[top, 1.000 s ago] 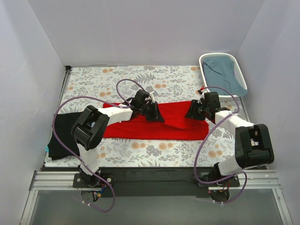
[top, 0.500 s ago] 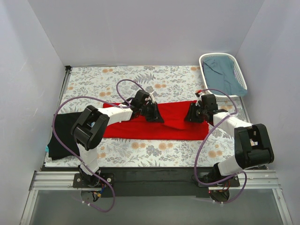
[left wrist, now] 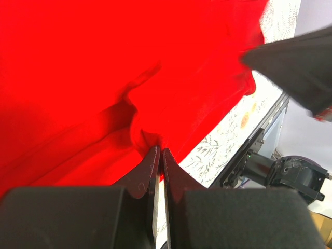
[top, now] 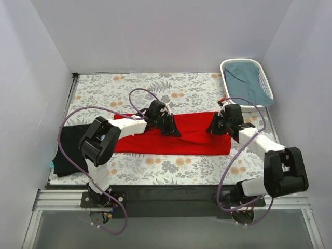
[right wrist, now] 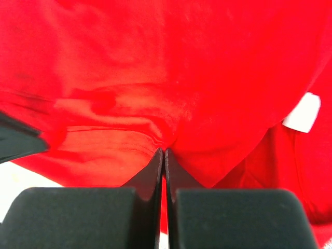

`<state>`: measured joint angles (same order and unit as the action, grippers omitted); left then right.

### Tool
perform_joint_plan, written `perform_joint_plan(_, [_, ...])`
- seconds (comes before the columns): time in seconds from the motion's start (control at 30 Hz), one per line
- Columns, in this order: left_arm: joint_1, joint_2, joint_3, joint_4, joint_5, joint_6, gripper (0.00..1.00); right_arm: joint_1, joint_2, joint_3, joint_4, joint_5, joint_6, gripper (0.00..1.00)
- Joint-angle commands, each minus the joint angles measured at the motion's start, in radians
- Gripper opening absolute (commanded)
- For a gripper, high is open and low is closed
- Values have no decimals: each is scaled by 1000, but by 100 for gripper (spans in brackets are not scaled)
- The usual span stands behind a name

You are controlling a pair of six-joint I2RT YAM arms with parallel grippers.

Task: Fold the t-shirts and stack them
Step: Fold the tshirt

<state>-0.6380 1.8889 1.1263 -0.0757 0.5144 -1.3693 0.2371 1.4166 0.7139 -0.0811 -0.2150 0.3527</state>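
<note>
Change: right arm's elbow has swung out toward 5 o'clock since a second ago, and its forearm now lies longer and flatter over the table; the left arm has hardly shifted.
Red shirt: the red shirt [top: 197, 136] lies spread as a wide band across the middle of the table [top: 129, 85], running from 9 to 3 o'clock, with its middle bunched up at two spots.
Left gripper: the left gripper [top: 171, 127] is down on the middle of the red shirt, a little toward 9 o'clock of centre; its fingers are pressed together with a fold of red cloth pinched at their tips.
Right gripper: the right gripper [top: 215, 126] sits toward the shirt's 3 o'clock end, midway between its far and near edges, fingers closed tight on a pucker of red cloth.
White label: a white label [right wrist: 303, 112] shows on the red cloth, at 2 o'clock of the right fingertips in the wrist view.
Black shirt: the black shirt [top: 70, 150] lies rumpled at the table's 8 o'clock edge, touching the red shirt's end.
Basket: a white basket [top: 228, 67] stands in the 1 o'clock corner, with blue cloth [top: 249, 80] inside.
</note>
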Motion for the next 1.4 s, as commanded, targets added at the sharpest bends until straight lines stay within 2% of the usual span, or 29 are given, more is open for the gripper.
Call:
perform_joint_plan(0.0, [-6, -56, -3, -29, 16, -5, 0, 5, -120, 19, -14, 15, 9, 1])
perform_joint_plan(0.2, [-8, -57, -5, -44, 19, -16, 0, 5, -183, 30, -75, 32, -14, 3])
perform_joint_plan(0.23, [-9, -56, -3, -44, 19, -16, 0, 5, -180, 27, -77, 32, -18, 12])
perform_joint_plan(0.4, [-12, -44, 1, -44, 22, -22, 0, 5, -131, -5, -83, 34, -24, 24])
perform_joint_plan(0.43, [-12, -40, 1, -44, 22, -22, 0, 5, -127, -10, -85, 34, -24, 29])
perform_joint_plan(0.53, [-14, -39, 3, -45, 22, -22, 0, 5, -104, -10, -82, 31, -35, 34])
perform_joint_plan(1.23, [-25, -30, -13, -56, 18, -24, 0, 21, 10, -62, -20, 5, -44, 35])
perform_joint_plan(1.3, [-26, -28, -13, -61, 13, -24, 0, 22, 8, -64, -20, -1, -41, 35])
perform_joint_plan(1.37, [-26, -30, -13, -68, 10, -22, 0, 24, -4, -68, -19, -7, -38, 30])
